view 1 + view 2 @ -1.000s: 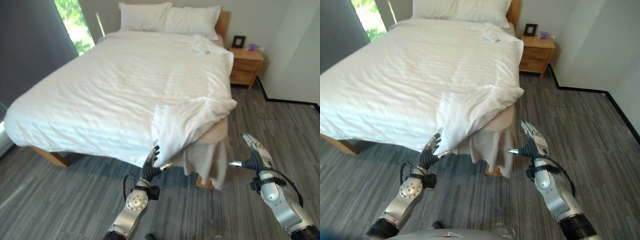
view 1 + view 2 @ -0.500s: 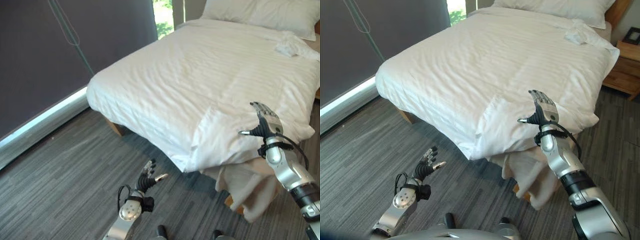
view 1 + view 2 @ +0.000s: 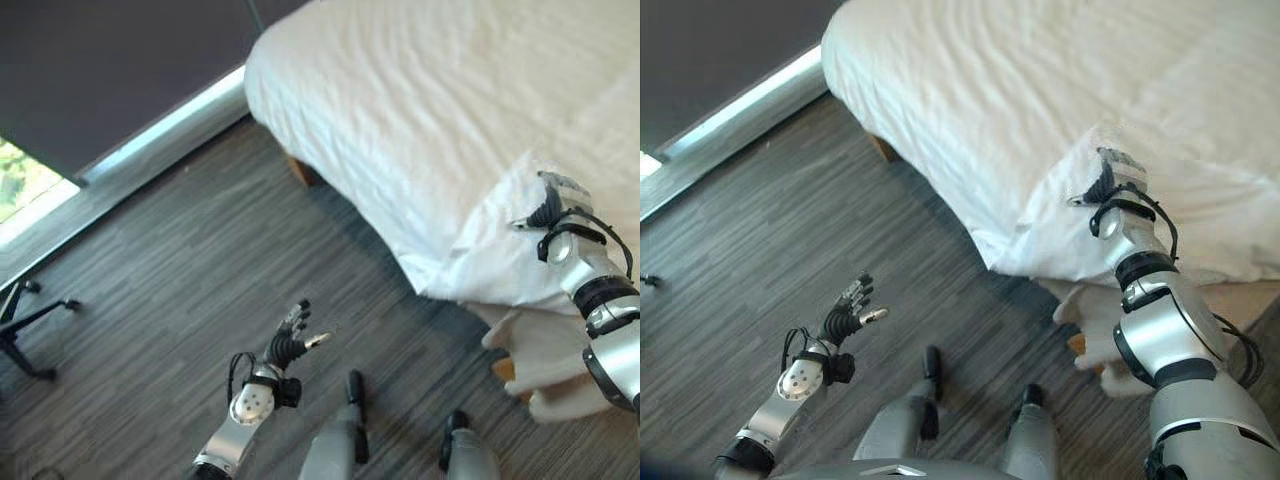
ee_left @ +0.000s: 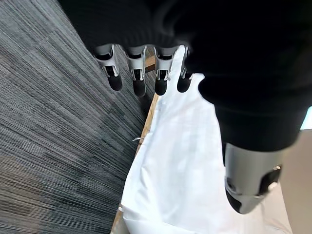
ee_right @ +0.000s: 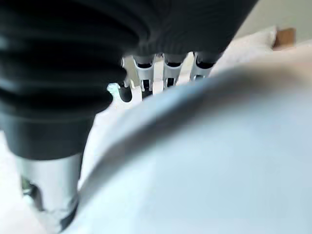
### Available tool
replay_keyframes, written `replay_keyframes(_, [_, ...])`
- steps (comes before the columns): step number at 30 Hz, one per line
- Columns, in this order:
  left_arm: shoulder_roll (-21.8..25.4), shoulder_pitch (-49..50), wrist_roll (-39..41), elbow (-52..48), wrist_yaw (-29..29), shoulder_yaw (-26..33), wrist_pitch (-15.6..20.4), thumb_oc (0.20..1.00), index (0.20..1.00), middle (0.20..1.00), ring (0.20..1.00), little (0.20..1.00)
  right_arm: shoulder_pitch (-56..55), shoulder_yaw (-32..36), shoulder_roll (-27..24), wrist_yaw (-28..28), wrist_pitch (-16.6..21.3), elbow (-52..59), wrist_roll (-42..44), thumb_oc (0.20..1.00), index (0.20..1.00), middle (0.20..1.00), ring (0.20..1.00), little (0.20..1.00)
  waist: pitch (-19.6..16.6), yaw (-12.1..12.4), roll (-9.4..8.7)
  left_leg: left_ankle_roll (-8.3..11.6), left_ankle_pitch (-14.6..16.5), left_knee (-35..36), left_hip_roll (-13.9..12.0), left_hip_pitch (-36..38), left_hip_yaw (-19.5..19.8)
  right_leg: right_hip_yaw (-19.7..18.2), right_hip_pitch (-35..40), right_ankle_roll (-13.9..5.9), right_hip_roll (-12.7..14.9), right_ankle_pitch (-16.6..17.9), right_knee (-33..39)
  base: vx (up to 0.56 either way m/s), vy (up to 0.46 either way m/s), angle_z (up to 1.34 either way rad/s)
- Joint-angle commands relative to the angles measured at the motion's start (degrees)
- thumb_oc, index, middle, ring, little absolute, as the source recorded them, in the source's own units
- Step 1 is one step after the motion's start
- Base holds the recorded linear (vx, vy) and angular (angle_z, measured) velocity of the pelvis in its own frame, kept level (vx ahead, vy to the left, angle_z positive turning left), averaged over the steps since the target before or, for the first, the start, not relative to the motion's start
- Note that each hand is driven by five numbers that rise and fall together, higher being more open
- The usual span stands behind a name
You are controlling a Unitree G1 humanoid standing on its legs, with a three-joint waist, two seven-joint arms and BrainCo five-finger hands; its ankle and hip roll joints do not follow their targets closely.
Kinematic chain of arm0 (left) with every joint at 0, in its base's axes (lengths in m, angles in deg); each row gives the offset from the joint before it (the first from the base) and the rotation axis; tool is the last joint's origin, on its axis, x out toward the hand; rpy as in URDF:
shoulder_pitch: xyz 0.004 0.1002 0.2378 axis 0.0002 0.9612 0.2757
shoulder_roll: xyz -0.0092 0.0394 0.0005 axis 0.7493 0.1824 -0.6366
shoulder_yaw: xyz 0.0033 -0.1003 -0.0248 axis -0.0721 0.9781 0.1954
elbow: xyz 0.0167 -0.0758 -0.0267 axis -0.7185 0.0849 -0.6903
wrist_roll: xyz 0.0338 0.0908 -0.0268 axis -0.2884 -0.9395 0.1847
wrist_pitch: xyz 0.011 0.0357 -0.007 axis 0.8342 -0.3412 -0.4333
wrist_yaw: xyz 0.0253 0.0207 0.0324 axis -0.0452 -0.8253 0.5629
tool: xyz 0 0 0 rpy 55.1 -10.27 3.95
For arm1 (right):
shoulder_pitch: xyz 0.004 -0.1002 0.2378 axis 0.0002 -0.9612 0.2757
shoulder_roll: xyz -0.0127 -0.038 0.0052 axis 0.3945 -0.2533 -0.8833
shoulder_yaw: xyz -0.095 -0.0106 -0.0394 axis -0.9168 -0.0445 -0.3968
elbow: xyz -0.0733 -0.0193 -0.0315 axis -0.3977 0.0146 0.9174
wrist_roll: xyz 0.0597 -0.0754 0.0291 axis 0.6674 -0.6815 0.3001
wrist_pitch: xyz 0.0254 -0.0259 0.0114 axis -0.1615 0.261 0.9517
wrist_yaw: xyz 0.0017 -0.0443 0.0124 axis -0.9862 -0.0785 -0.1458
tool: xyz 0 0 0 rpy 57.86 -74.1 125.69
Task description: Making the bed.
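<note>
**Right hand on the folded duvet corner, left hand over the floor**

Where the white duvet (image 3: 440,130) covers the bed and hangs over its near edge, one corner (image 3: 490,250) lies folded back on top, just above the drop to the floor. The right hand (image 3: 552,205) rests on that folded corner, palm down on the cloth, with its thumb pointing sideways. In the right wrist view its fingers (image 5: 165,73) reach forward in a row past a bulge of white fabric that hides their tips, so whether they grip the cloth cannot be told. Below the corner a beige under-sheet (image 3: 535,350) hangs loose towards the floor, beside a wooden bed leg (image 3: 503,368).

The left hand (image 3: 288,343) is held well apart from the bed, above the grey striped carpet (image 3: 150,300), fingers spread and nearly straight, thumb out, holding nothing. In the left wrist view its fingers (image 4: 139,73) point towards the hanging white cloth and the wooden bed frame (image 4: 146,122).

Beyond the carpet stand a dark curtain (image 3: 110,60) and a pale strip along its foot. A black stand leg (image 3: 25,320) is on the floor near the window.
</note>
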State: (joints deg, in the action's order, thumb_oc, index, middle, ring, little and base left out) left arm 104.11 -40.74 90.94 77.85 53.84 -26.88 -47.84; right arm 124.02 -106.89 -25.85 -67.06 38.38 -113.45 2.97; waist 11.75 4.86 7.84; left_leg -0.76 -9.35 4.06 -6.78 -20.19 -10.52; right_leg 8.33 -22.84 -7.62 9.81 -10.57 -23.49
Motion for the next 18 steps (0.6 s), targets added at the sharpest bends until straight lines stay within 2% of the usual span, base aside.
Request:
replay_keyframes(1, [0.88,-6.51,2.55,-0.03,0.08,1.9,3.19,1.0,1.0,1.0,1.0,1.0,5.54,-0.72,-2.6,0.6,1.46,0.81,6.01,0.2,0.2,0.2,0.2,0.2,5.4,-0.28,-4.41,10.11,5.07,0.94,-3.38,8.89,-2.03,-0.63,7.74,-3.69,1.69,14.92,28.49,0.01,0.038,0.09])
replay_keyframes(4, [-0.17,-4.2,1.99,1.09,-0.3,2.62,2.5,1.0,1.0,1.0,1.0,1.0,-1.42,3.14,-2.31,1.52,2.69,8.67,9.98,0.2,0.2,0.2,0.2,0.2,4.74,-1.51,-4.4,9.67,5.87,0.94,-2.98,11.06,-2.58,-1.24,9.05,-3.7,1.61,14.7,28.49,0.03,0.062,-0.11])
replay_keyframes(7, [-1.58,-1.84,1.81,1.51,-0.63,5.15,1.38,1.0,1.0,1.0,1.0,1.0,-14.66,9.03,-2.92,1.99,2.97,27.74,7.32,0.2,0.2,0.2,0.2,0.2,3.55,-4.13,-5.44,8.64,7.82,0.94,-2.14,14.49,-3.19,-2.12,11.3,-3.86,1.89,14.53,28.49,0.05,0.066,-0.04])
replay_keyframes(8, [-1.54,-1.82,1.82,1.5,-0.63,5.09,1.37,1.0,1.0,1.0,1.0,1.0,-14.81,9.14,-2.93,1.98,2.92,27.86,7.29,0.2,0.2,0.2,0.2,0.2,3.55,-4.07,-5.47,8.63,7.82,0.94,-2.13,14.53,-3.2,-2.13,11.34,-3.86,1.9,14.53,28.49,0.09,0.059,-0.11])
replay_keyframes(9, [-2.69,-0.7,0.95,1.54,-1.01,6.05,0.53,1.0,1.0,1.0,1.0,1.0,-25.27,14.9,-4.03,1.64,3.12,39.87,3.5,0.2,0.2,0.2,0.2,0.2,2.44,-6.21,-6.36,7.92,9.41,0.94,-1.58,17.25,-3.44,-2.84,13.19,-3.97,2.17,14.53,28.49,0.09,0.067,-0.15])
replay_keyframes(11, [-3.65,-0.06,0.2,1.44,-0.93,6.4,-0.22,1.0,1.0,1.0,1.0,1.0,-35.8,22.65,-5.48,1.85,3.41,47.73,0.99,0.2,0.2,0.2,0.2,0.2,1.7,-8.36,-7.55,7.12,10.81,0.94,-0.9,20.0,-3.91,-3.37,15.24,-4.28,2.48,14.47,28.49,0.09,0.089,-0.06])
replay_keyframes(12, [-4.66,0.03,0.05,1.53,-1.2,6.81,-0.91,1.0,1.0,1.0,1.0,1.0,-43.83,27.74,-4.71,2.25,3.83,51.25,-0.43,0.2,0.2,0.2,0.2,0.2,0.94,-10.49,-8.42,6.56,11.64,0.94,-0.53,21.64,-4.43,-4.43,15.94,-4.5,2.32,14.81,28.49,0.05,0.067,-0.03])
replay_keyframes(13, [-4.51,0.12,0.05,1.53,-1.19,6.37,-0.89,1.0,1.0,1.0,1.0,1.0,-44.92,28.52,-4.59,2.05,3.64,52.01,-0.59,0.2,0.2,0.2,0.2,0.2,0.94,-9.97,-8.52,6.54,11.74,0.94,-0.49,21.95,-4.57,-4.55,16.17,-4.54,2.34,14.76,28.49,0.06,0.085,-0.17])
replay_keyframes(15, [-5.53,-0.46,-1.11,1.88,-1.52,5.87,-1.7,1.0,1.0,1.0,1.0,1.0,-56.44,33.87,-1.69,1.31,3.77,54.33,-2.18,0.2,0.2,0.2,0.2,0.2,0.39,-13.77,-10.19,5.85,13.14,0.94,-0.24,24.94,-6.36,-6.32,17.37,-5.14,2.09,15.31,28.49,0.02,0.067,-0.43])
replay_keyframes(16, [-5.47,-0.37,-1.14,1.89,-1.52,5.66,-1.69,1.0,1.0,1.0,1.0,1.0,-57.01,34.21,-1.56,1.19,3.67,54.76,-2.27,0.2,0.2,0.2,0.2,0.2,0.34,-13.47,-10.27,5.83,13.18,0.94,-0.19,25.08,-6.49,-6.46,17.43,-5.16,2.11,15.31,28.49,-0.02,0.047,-0.44])
replay_keyframes(18, [-5.85,-0.49,-1.98,1.78,-1.78,5.14,-2.04,1.0,1.0,1.0,1.0,1.0,-64.01,36.58,1.06,0.69,3.37,53.97,-2.84,0.2,0.2,0.2,0.2,0.2,0.03,-15.47,-11.02,5.59,14.28,0.94,-0.17,27.06,-7.58,-7.69,18.36,-5.44,1.81,15.34,28.49,0.02,0.035,-0.43])
